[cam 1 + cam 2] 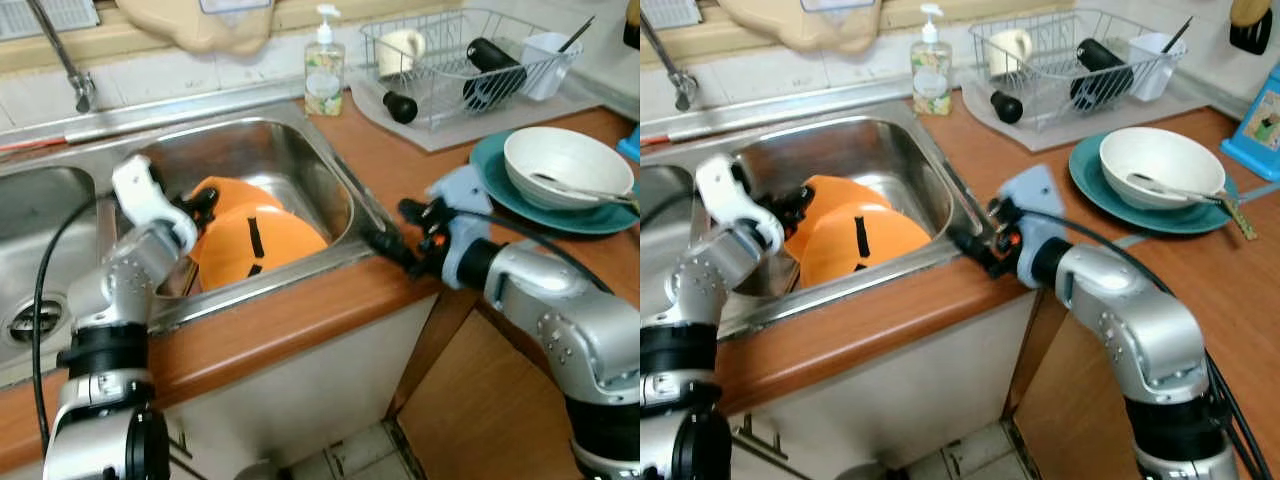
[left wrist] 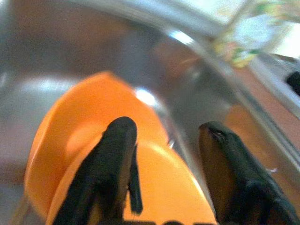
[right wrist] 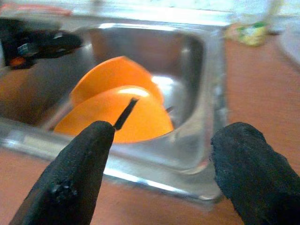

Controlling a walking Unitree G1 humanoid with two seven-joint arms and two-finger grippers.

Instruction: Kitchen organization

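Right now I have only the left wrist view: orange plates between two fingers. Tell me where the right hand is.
Observer: The right hand is at the sink's front right corner, open, pointing at the plates.
Operator: Say what's on the counter beyond it.
Observer: A white bowl with a spoon, on a teal plate.
Operator: Go on, further back.
Observer: A wire rack holding a mug, with a soap bottle to its left.

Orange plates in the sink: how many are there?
2. One orange plate leans at the front of the sink, in front of the left pincer. The second stands just behind it, mostly covered. More could be hidden underneath.
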